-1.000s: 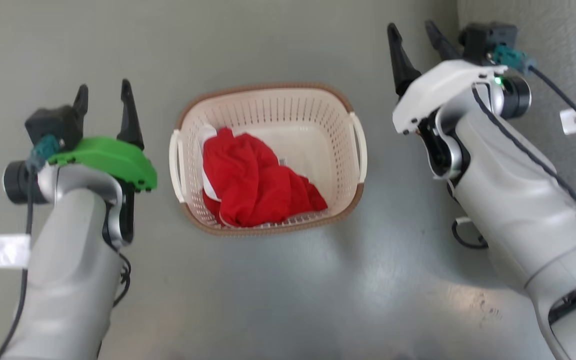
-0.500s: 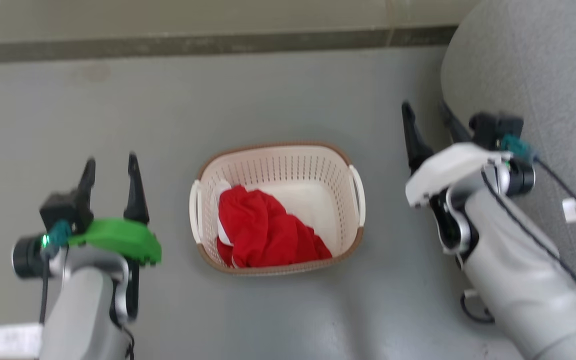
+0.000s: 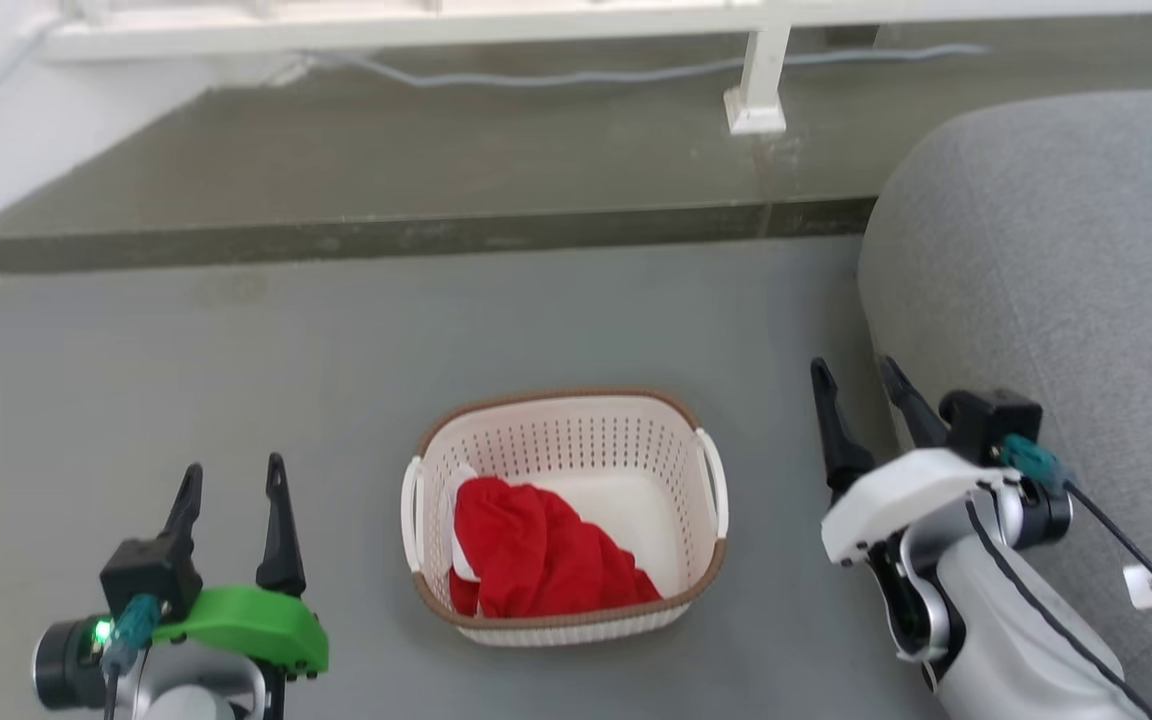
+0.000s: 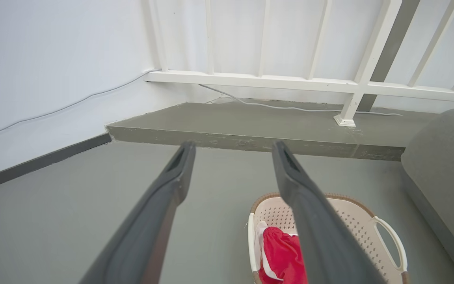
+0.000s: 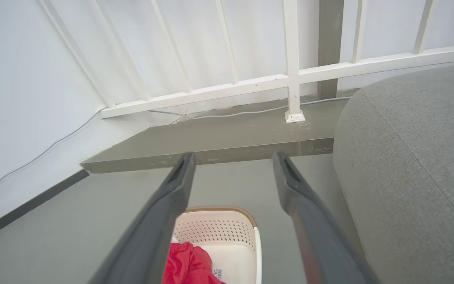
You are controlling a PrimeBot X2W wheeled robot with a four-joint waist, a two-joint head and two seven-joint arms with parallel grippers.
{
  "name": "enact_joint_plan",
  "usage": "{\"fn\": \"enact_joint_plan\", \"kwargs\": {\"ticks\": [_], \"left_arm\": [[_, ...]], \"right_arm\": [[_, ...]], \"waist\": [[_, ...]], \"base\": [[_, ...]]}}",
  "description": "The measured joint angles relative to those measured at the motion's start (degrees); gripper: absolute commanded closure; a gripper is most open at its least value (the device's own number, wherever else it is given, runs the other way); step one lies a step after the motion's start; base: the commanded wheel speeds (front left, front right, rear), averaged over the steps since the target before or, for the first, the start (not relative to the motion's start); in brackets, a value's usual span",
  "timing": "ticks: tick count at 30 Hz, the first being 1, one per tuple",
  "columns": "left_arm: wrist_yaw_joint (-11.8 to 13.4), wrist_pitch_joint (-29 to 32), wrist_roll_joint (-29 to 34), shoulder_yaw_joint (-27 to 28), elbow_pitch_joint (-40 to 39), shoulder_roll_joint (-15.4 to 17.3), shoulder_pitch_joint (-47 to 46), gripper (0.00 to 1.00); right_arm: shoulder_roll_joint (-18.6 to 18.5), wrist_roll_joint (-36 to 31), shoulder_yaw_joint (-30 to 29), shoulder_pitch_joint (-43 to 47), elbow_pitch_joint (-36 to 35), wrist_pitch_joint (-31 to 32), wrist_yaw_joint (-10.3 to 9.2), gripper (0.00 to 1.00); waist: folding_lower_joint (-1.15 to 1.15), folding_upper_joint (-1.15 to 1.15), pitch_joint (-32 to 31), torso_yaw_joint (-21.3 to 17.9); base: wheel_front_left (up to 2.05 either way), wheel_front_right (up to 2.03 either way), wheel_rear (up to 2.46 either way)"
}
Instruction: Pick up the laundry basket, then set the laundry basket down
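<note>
The laundry basket (image 3: 576, 440), cream-white with perforated sides, a brown rim and white side handles, rests on the grey floor with a red garment (image 3: 536, 550) inside. It also appears low in the left wrist view (image 4: 353, 221) and the right wrist view (image 5: 219, 227). My left gripper (image 3: 236, 478) hangs open to the basket's left, apart from it. To the right of the basket my right gripper (image 3: 854, 372) is open too, holding nothing. In each wrist view the two dark fingers (image 4: 164, 205) (image 5: 172, 201) stand spread with nothing held between them.
A grey upholstered seat (image 3: 1066, 280) bulks close beside my right arm. A raised grey step (image 3: 416, 190) runs across behind the basket, carrying a white railing post (image 3: 758, 85) and a white cable (image 3: 536, 75). A white wall (image 4: 45, 71) stands at the left.
The head view has tilted up, so the basket and both grippers sit lower in the picture and the step and railing now show. Both grippers stay open beside the basket.
</note>
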Motion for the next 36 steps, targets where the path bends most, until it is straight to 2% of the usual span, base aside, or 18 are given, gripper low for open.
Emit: {"fn": "enact_joint_plan", "kwargs": {"ticks": [15, 35, 36], "left_arm": [[0.34, 0.0, 2.66, 2.9, -8.48, -0.94, 7.79, 0.0], [0.35, 0.0, 5.42, 4.0, -13.68, -1.25, 11.57, 0.0], [0.35, 0.0, 5.52, 4.1, -13.81, -1.26, 11.84, 1.0]], "right_arm": [[0.69, -4.1, -6.17, 8.82, -7.09, 0.0, -0.01, 0.0], [2.19, -7.65, -9.09, 13.34, -12.24, 0.0, -0.01, 0.0], [2.25, -7.83, -9.11, 13.54, -12.41, 0.0, -0.01, 1.0]], "waist": [[0.0, 0.0, -3.41, -0.13], [0.0, 0.0, -3.14, -0.11], [0.0, 0.0, -3.14, -0.1]], "base": [[0.0, 0.0, 0.0], [0.0, 0.0, 0.0], [0.0, 0.0, 0.0]]}}
